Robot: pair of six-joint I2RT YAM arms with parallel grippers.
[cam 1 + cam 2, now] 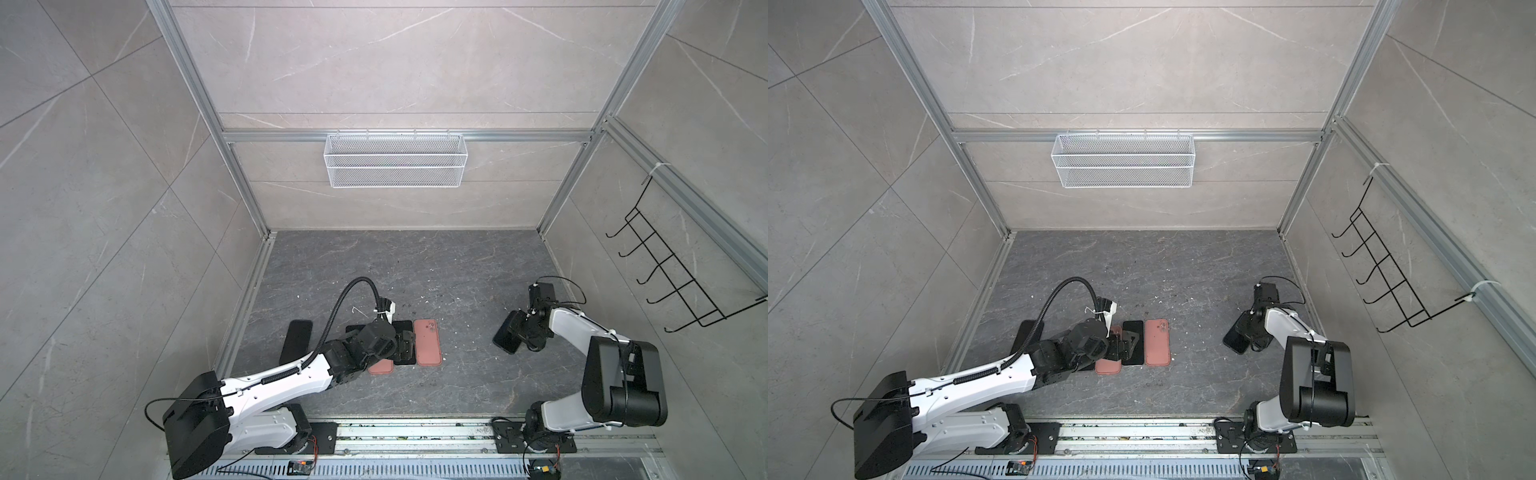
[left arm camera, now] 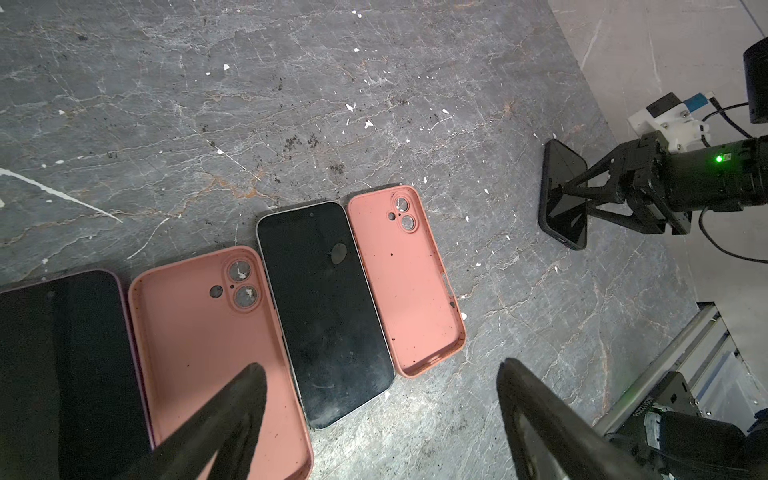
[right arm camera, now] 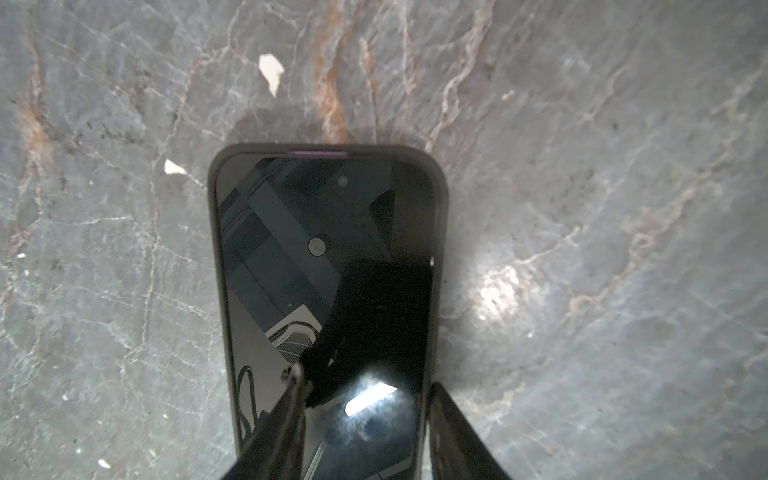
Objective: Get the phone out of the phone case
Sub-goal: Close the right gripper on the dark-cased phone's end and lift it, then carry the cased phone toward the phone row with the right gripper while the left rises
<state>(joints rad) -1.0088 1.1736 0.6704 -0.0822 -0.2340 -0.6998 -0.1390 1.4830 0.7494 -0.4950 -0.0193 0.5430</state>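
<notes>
A black phone (image 3: 291, 232) sits in a dark phone case (image 3: 214, 249). It lies flat on the floor at the right (image 1: 508, 336) (image 1: 1236, 337). My right gripper (image 3: 365, 380) (image 1: 521, 332) is partly open and opening low over it, with one finger across the screen and the other beside the case's outer side. The left wrist view shows the same parted fingers. My left gripper (image 2: 380, 365) (image 1: 405, 345) hangs open with nothing between its fingers, low above a bare black phone (image 2: 328, 311).
Two empty pink cases (image 2: 409, 282) (image 2: 199, 332) flank the bare phone. A purple-rimmed phone (image 2: 62, 353) lies beside them. Another black phone (image 1: 296, 340) lies by the left wall. A white wire basket (image 1: 395, 160) hangs on the back wall and a black hook rack (image 1: 673, 274) on the right wall.
</notes>
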